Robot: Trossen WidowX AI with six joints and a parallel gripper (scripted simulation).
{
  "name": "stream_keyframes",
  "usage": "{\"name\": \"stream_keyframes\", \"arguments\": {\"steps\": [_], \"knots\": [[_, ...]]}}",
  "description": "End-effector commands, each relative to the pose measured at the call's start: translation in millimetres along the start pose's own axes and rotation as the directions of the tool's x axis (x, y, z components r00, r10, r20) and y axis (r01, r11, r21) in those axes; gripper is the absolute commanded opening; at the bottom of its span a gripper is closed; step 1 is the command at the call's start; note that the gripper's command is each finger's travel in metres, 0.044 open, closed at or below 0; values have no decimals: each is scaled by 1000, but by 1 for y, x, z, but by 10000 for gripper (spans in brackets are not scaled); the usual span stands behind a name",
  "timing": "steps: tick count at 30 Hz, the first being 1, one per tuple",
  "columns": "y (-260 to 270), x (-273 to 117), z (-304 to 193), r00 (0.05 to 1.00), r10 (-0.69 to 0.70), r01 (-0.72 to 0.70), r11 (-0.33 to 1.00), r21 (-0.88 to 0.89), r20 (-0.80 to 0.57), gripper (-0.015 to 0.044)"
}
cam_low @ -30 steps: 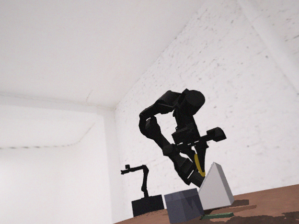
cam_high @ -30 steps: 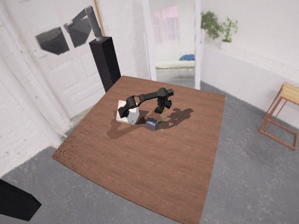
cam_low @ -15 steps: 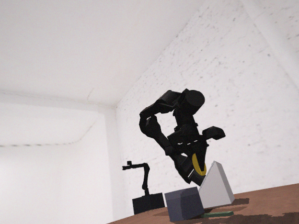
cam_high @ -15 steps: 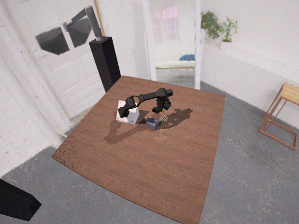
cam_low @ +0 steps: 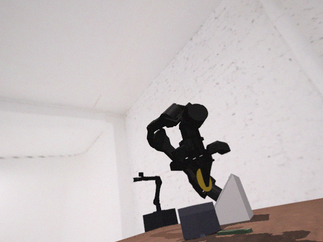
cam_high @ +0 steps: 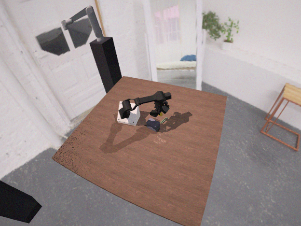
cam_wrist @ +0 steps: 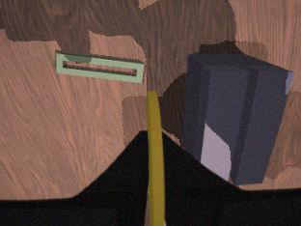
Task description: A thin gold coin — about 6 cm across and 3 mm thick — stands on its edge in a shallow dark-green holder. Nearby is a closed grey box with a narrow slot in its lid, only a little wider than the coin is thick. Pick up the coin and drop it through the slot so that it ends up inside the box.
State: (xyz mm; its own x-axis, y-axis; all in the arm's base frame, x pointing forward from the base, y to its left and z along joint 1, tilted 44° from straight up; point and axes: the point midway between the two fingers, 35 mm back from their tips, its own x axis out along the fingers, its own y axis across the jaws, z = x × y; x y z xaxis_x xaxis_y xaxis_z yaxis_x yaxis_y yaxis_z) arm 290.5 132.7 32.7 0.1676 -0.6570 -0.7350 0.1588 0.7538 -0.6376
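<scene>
My gripper (cam_high: 159, 112) (cam_low: 207, 180) (cam_wrist: 150, 138) is shut on the gold coin (cam_high: 160, 114) (cam_low: 201, 179) (cam_wrist: 153, 113). The coin is seen edge-on in the wrist view and sticks out past the fingertips, raised above the table. The green holder (cam_high: 164, 120) (cam_low: 234, 231) (cam_wrist: 96, 74) lies empty on the table, ahead and left of the coin in the wrist view. The closed dark blue-grey box (cam_high: 153, 125) (cam_low: 201, 222) (cam_wrist: 224, 97) stands to the coin's right there. A darker strip runs along its top, apparently the slot; the coin's edge runs roughly along it.
A white wedge-shaped block (cam_high: 133, 116) (cam_low: 232, 205) stands beside the box at the arm's base. The brown table (cam_high: 174, 165) bears them all, with arm shadows across it. Another arm on a black pedestal (cam_high: 106, 63) (cam_low: 160, 220) stands beyond the table.
</scene>
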Motion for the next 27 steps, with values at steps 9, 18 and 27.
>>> {"name": "stream_keyframes", "arguments": {"steps": [9,18,27], "knots": [[-31,2,-8,1000,-7,7,1000,-8,-2,0],[-53,3,-16,1000,-9,9,1000,-8,-3,0],[-70,5,-23,1000,-11,11,1000,-9,-3,0]]}}
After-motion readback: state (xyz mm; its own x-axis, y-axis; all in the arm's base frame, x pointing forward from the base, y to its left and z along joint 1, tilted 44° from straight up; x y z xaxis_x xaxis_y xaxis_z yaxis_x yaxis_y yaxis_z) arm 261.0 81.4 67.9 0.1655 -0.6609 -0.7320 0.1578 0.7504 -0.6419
